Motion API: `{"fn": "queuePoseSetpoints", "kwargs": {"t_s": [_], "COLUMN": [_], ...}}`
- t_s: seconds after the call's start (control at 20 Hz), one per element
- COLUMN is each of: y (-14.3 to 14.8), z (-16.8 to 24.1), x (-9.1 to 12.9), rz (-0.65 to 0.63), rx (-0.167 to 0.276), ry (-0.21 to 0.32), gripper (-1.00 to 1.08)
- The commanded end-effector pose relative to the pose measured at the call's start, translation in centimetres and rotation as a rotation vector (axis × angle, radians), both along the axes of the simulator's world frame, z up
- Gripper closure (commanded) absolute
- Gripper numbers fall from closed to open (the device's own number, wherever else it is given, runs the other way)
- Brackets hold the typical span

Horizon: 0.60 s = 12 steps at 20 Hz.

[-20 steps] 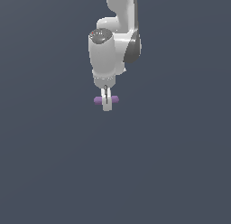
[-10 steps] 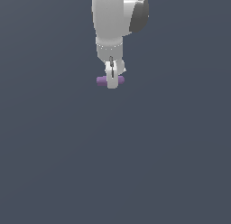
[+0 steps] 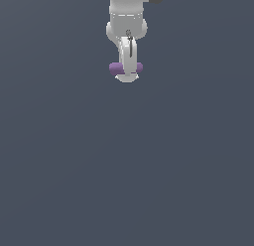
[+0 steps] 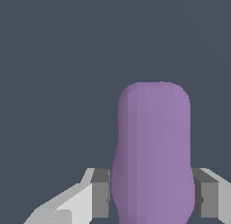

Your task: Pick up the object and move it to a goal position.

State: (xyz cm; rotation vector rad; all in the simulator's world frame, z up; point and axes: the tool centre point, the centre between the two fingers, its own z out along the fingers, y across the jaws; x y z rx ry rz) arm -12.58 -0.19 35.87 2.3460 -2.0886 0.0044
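The purple capsule-like object (image 3: 115, 68) is held crosswise in my white gripper (image 3: 126, 74), near the top of the exterior view. Its rounded ends stick out on both sides of the fingers. In the wrist view the purple object (image 4: 153, 146) fills the space between the two grey finger pads (image 4: 101, 193), which press on its sides. The gripper is shut on it. The white arm (image 3: 127, 22) reaches down from the top edge of the exterior view.
A plain dark grey surface (image 3: 127, 165) fills the rest of both views. No goal marker shows.
The arm with the purple object has moved toward the top of the exterior view. The grip on the object has not changed.
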Motion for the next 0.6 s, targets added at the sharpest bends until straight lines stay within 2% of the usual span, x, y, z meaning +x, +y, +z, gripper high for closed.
{"fn": "queuePoseSetpoints", "kwargs": {"t_s": [0.0, 0.55], "y": [0.3, 0.8], "z": [1.3, 2.8], "x": [-0.3, -0.5], "rz": [0.001, 0.002], "rx": [0.001, 0.002], "ry": [0.001, 0.002], "gripper": [1.08, 1.08]}}
